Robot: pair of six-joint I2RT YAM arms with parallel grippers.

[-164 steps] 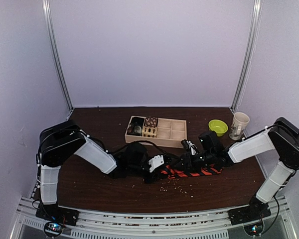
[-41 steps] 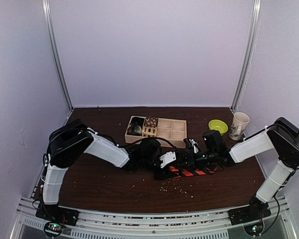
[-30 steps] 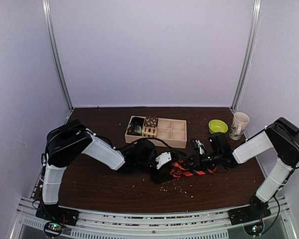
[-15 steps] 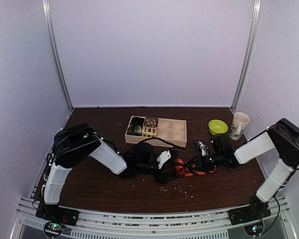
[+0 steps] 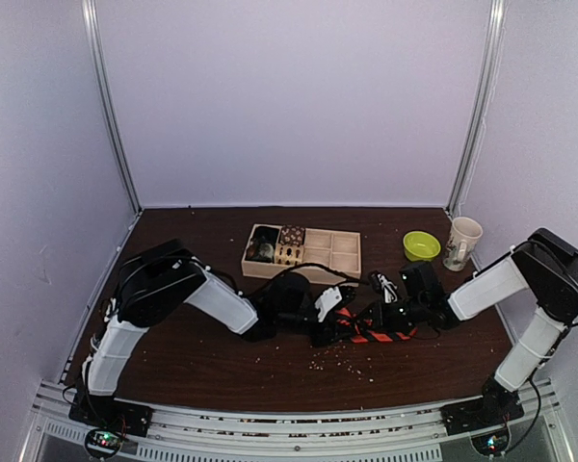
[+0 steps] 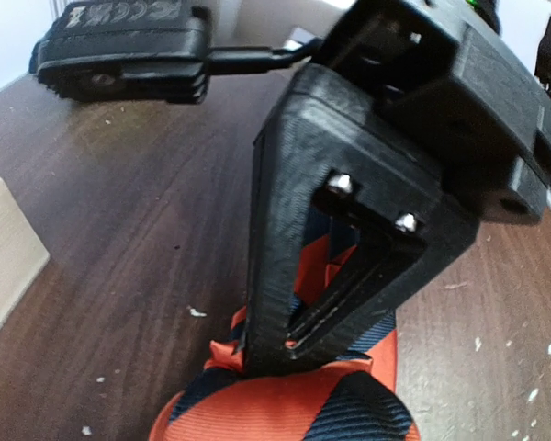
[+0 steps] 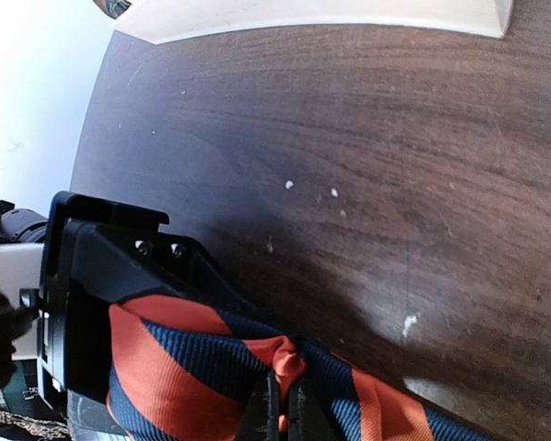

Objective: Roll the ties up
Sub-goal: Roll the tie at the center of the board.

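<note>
**Orange-striped tie half wound, and the roll could spring open**

Just in front of the tray [image 5: 303, 252], toward its right end, the tie [image 5: 374, 329] lies on the table [image 5: 193, 356], with both arms meeting over it. The right gripper [image 7: 281, 406] has its jaws drawn almost together, pinching a raised fold of the cloth. The left gripper [image 6: 285, 347] stands with its tips buried in a bunched coil of tie. It is seen side-on, so I cannot tell whether its jaws are clamped on the cloth or only pressed into it.

By my reading the roll is only begun. The free length runs away from the tray's front edge toward the right arm.

The main risks from here:
- If the right pinch lets go early, the slick cloth may uncoil.
- Pulling the two grippers apart could drag the coil off the left tips.
- Uneven tension would skew the turns into a cone.
- Crumbs [image 5: 342, 358] in front of the tray could get wound in.
</note>
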